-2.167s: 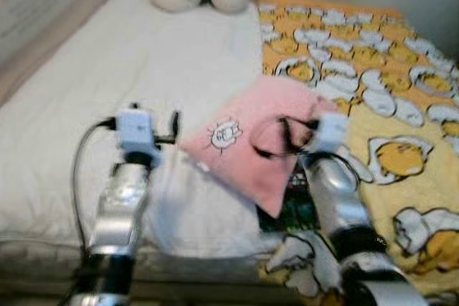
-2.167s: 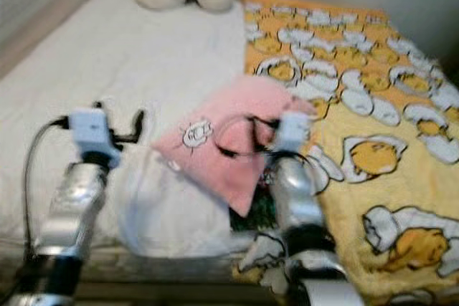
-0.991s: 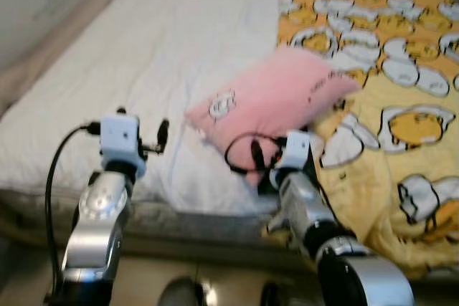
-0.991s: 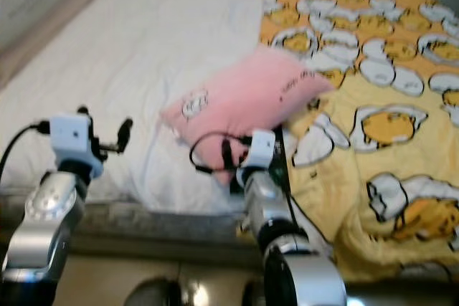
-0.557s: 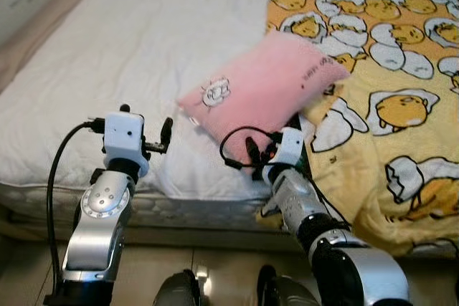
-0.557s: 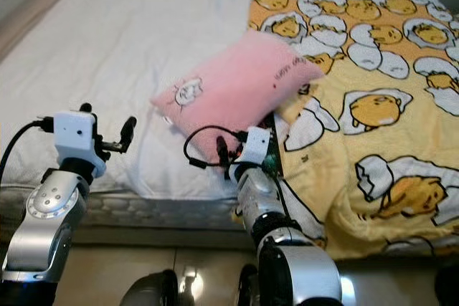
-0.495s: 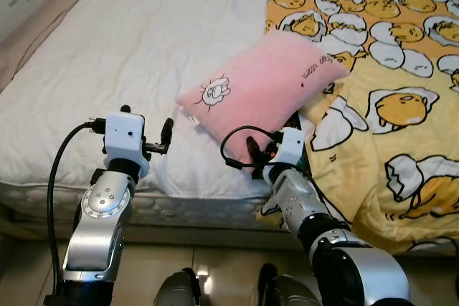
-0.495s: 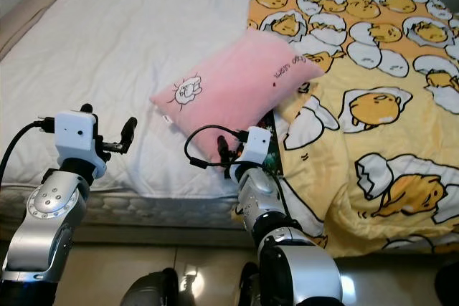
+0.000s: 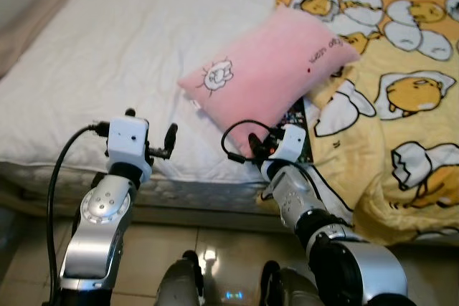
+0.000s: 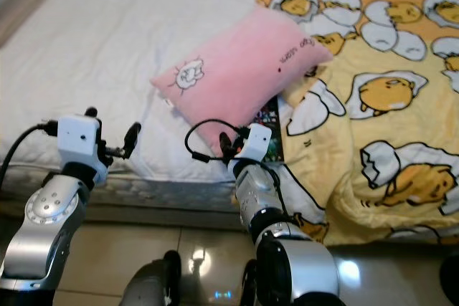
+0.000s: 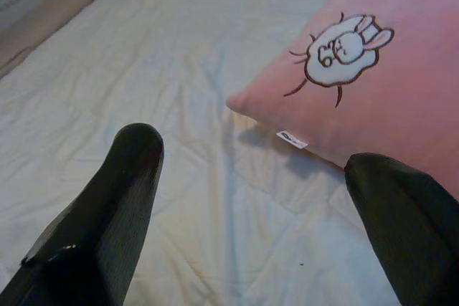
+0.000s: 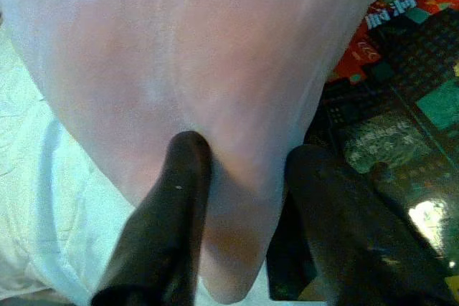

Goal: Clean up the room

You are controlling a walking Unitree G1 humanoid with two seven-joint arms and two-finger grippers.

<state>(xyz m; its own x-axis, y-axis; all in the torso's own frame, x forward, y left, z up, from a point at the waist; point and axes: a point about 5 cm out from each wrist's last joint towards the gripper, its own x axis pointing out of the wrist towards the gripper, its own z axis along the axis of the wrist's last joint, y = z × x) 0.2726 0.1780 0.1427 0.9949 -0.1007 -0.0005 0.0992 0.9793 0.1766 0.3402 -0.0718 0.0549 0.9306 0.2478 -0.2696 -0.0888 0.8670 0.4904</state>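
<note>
Surface: a bed [image 9: 143, 48] under a white quilted sheet, its near edge above a glossy tiled floor [image 9: 222, 256].
Bedding: a yellow blanket [image 9: 401, 105] printed with egg characters covers the bed on the robot's right of the pink pillow and spills over the near edge.
Pink pillow [image 9: 269, 77]: lies slantwise near the bed's front edge, one end on the white sheet, the other over the blanket; a small rabbit drawing [image 11: 343, 48] marks its face.
Under the pillow: a dark patterned thing [image 12: 387, 127], red and green, shows just beneath the pillow's near corner; I cannot tell what it is.
Right gripper [image 12: 244, 170]: at the pillow's near corner, fingers pinched on the pink fabric, forearm raised from below the bed edge.
Left gripper [image 11: 265, 198]: over the white sheet, beside the pillow on the robot's left and clear of it, fingers spread wide and empty.
</note>
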